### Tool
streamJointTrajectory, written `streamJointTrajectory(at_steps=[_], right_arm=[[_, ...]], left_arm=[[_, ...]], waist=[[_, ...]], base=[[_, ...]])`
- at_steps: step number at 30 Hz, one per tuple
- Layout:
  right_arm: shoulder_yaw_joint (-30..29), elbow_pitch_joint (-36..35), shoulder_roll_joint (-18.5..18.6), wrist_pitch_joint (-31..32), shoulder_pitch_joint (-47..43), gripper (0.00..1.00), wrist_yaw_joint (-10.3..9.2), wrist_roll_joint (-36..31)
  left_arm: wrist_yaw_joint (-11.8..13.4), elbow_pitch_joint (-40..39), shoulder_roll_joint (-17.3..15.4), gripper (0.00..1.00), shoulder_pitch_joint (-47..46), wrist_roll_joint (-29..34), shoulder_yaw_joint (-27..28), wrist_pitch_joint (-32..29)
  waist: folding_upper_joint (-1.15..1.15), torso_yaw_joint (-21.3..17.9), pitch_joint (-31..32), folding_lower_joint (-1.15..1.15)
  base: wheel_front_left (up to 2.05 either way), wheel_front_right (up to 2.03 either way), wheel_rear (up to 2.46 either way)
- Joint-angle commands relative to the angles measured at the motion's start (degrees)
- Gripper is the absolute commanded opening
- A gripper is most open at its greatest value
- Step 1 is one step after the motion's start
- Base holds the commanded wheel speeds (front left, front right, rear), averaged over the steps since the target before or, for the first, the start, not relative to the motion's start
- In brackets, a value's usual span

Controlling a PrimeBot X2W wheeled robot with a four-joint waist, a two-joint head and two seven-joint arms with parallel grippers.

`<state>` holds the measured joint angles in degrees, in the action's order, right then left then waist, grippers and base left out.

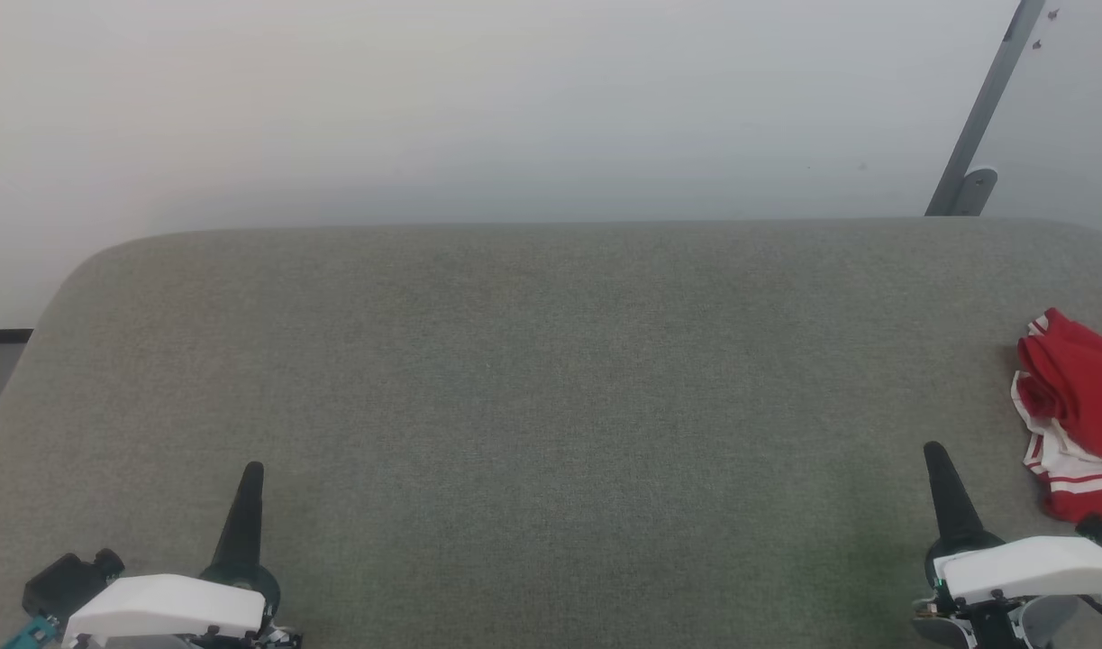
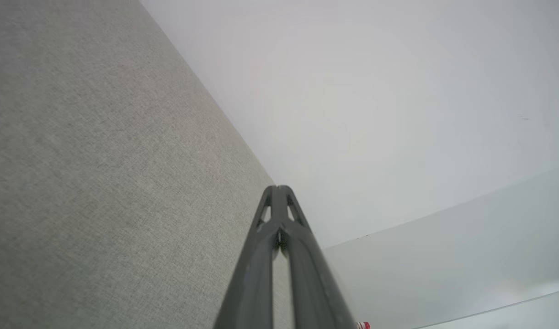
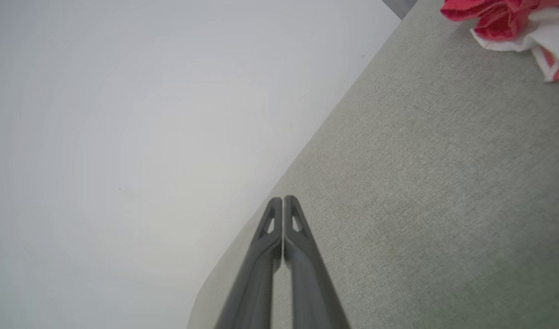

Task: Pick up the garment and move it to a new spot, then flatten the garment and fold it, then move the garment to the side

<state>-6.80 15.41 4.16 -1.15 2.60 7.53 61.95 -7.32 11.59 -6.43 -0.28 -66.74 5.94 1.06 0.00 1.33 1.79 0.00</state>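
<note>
Head view: crumpled red garment (image 1: 1075, 388) lies on grey surface (image 1: 551, 388); left tool (image 1: 252, 469) and right tool (image 1: 935, 449) both clenched.

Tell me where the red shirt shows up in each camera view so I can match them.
Head view: shirt crumpled at the far right edge, on the grey padded surface.
Left wrist view: a tiny red-and-white sliver, likely the shirt, at the bottom edge, right of centre.
Right wrist view: shirt in the top right corner.
Shared landmark: the grey padded surface's far edge against the pale wall.
</note>
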Motion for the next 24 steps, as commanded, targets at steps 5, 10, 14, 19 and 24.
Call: streamJointTrajectory(at_steps=[5, 10, 14, 19, 24], right_arm=[[0.08, -0.75, -0.06, 1.03, 1.4, 0.0, -0.04, 3.66], [0.1, -0.87, -0.23, 1.87, 1.73, 0.0, -0.04, 7.15], [0.12, -0.95, -0.33, 2.46, 1.97, 0.0, -0.04, 9.41], [0.13, -1.04, -0.46, 3.19, 2.15, 0.0, -0.04, 12.01], [0.16, -1.13, -0.6, 3.81, 2.49, 0.0, -0.05, 14.62]], left_arm=[[-0.16, -0.02, 0.3, 0.0, -1.78, -3.07, 0.38, -0.96], [-0.17, 0.32, 0.65, 0.0, -2.27, -5.97, 0.44, -1.84], [-0.18, 0.52, 0.94, 0.0, -2.8, -7.79, 0.47, -2.43], [-0.19, 0.76, 1.31, 0.0, -3.11, -10.17, 0.51, -3.1], [-0.21, 0.99, 1.65, 0.0, -3.72, -12.23, 0.56, -3.73]], waist=[[0.0, -0.1, -0.15, 0.0], [0.0, -0.23, -0.34, 0.0], [0.0, -0.32, -0.47, 0.0], [0.0, -0.42, -0.63, 0.0], [0.0, -0.53, -0.79, 0.0]], base=[[0.0, 0.0, 0.0], [0.0, 0.0, 0.0], [0.0, 0.0, 0.0], [0.0, 0.0, 0.0], [0.0, 0.0, 0.0]])
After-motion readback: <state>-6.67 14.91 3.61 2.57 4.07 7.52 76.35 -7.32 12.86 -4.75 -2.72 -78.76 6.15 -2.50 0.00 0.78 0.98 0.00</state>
